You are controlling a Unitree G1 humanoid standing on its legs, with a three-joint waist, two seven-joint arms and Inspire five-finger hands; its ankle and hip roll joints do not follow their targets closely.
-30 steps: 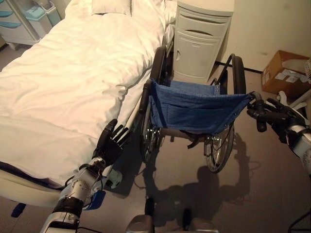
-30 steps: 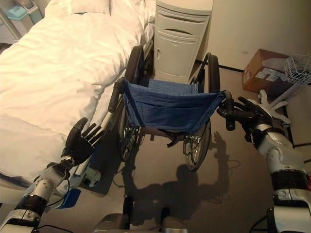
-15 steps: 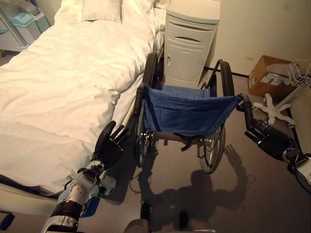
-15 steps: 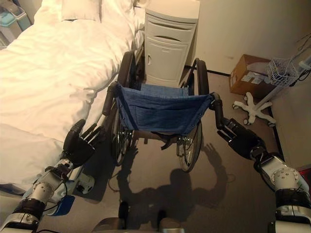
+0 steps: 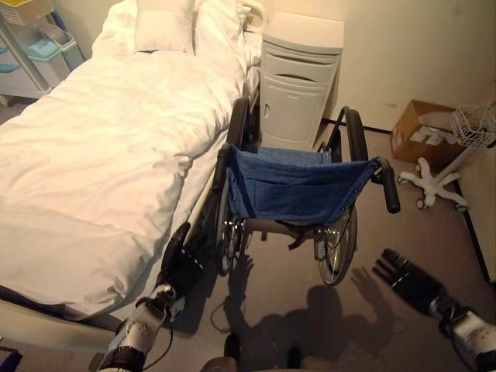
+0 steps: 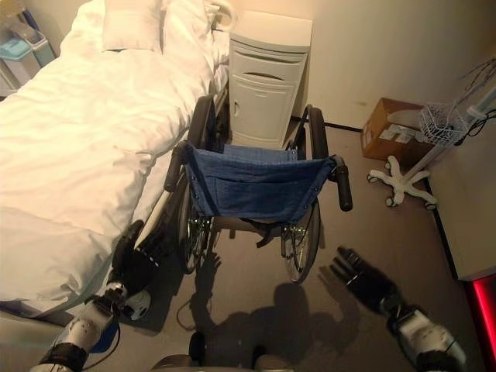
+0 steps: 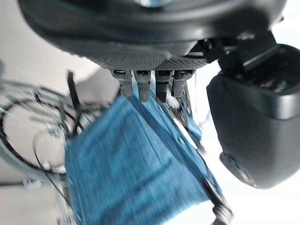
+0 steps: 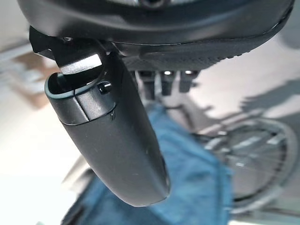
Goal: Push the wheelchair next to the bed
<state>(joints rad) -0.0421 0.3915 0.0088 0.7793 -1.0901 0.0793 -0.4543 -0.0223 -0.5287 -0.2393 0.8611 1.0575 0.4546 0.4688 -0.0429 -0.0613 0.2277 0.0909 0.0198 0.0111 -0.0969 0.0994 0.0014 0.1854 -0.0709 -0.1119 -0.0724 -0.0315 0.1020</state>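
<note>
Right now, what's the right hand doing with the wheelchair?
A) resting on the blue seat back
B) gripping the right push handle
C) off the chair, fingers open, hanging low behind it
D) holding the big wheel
C: the right hand hangs open over the floor, below and behind the wheelchair's right push handle, touching nothing.

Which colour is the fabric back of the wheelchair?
Blue, like denim. The wheelchair's fabric back shows best in the left eye view.

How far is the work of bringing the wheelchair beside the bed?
Done: the wheelchair stands alongside the bed, facing the white cabinet. In hand: nothing; the left hand and right hand hang open, clear of the handles. Left: apparently nothing.
</note>
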